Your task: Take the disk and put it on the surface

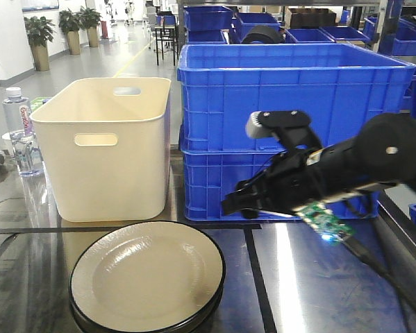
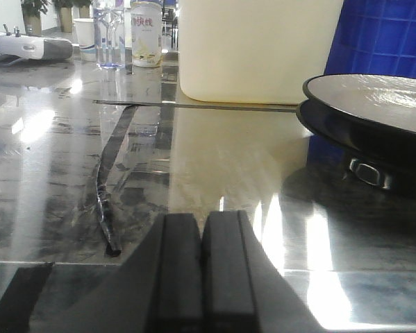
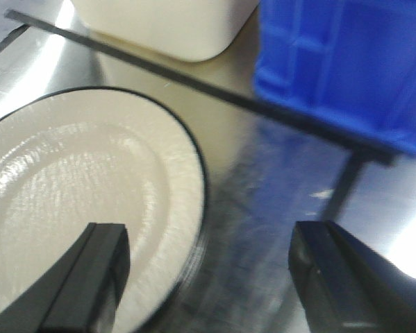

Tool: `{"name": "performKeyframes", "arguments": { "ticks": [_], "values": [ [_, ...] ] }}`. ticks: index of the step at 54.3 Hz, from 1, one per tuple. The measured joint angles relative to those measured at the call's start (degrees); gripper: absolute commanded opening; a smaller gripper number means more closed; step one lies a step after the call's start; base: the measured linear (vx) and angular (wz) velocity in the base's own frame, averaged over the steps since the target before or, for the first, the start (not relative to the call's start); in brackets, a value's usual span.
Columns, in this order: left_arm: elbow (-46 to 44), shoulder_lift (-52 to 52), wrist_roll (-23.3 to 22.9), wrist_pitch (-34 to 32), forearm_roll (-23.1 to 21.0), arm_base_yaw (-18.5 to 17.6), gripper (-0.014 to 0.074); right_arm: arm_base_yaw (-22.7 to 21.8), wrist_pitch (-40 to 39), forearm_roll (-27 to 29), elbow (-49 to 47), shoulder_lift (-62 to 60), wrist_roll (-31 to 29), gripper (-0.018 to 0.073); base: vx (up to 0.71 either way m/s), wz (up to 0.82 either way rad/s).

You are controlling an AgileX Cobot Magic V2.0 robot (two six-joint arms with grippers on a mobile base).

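Observation:
The disk is a cream plate with a black rim [image 1: 146, 274], the top one of a short stack on the dark glossy tabletop [image 1: 312, 277]. My right gripper [image 1: 235, 205] hangs open just right of it. In the right wrist view the right gripper [image 3: 208, 250] straddles the plate's [image 3: 76, 194] right edge: one finger is over the plate, the other over the bare tabletop [image 3: 277, 173]. My left gripper [image 2: 202, 222] is shut on nothing, low over the tabletop [image 2: 214, 159], with the plate stack [image 2: 381, 97] ahead to its right.
A cream bin [image 1: 107, 149] and stacked blue crates [image 1: 291, 90] stand right behind the plates. A water bottle [image 1: 17, 114] is at the far left. A loose black strip [image 2: 103, 201] lies on the table ahead of the left gripper.

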Motion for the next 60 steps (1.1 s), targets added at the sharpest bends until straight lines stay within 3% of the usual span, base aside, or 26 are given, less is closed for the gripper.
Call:
{"name": "performKeyframes", "arguments": {
  "ticks": [11,19,29,42,44,60],
  "values": [
    [0.0,0.0,0.0,0.0,0.0,0.0,-0.0009,-1.4,-7.3,-3.9,14.7,-16.0,-0.1,0.0500,0.00,0.00],
    [0.0,0.0,0.0,0.0,0.0,0.0,-0.0009,-2.1,-8.9,-7.0,24.0,-26.8,-0.1,0.0431,0.00,0.00],
    [0.0,0.0,0.0,0.0,0.0,0.0,-0.0009,-2.1,-8.1,-11.7,30.0,-38.0,-0.1,0.0291,0.00,0.00],
    [0.0,0.0,0.0,0.0,0.0,0.0,-0.0009,-2.3,-5.5,-18.4,35.1,-51.3,-0.1,0.0024,0.00,0.00],
    [0.0,0.0,0.0,0.0,0.0,0.0,-0.0009,-3.2,-5.5,-19.0,37.2,-53.6,-0.1,-0.0013,0.00,0.00],
    [0.0,0.0,0.0,0.0,0.0,0.0,-0.0009,-14.7,-10.9,-20.9,58.8,-71.8,0.7,-0.0012,0.00,0.00]
  ]
}}
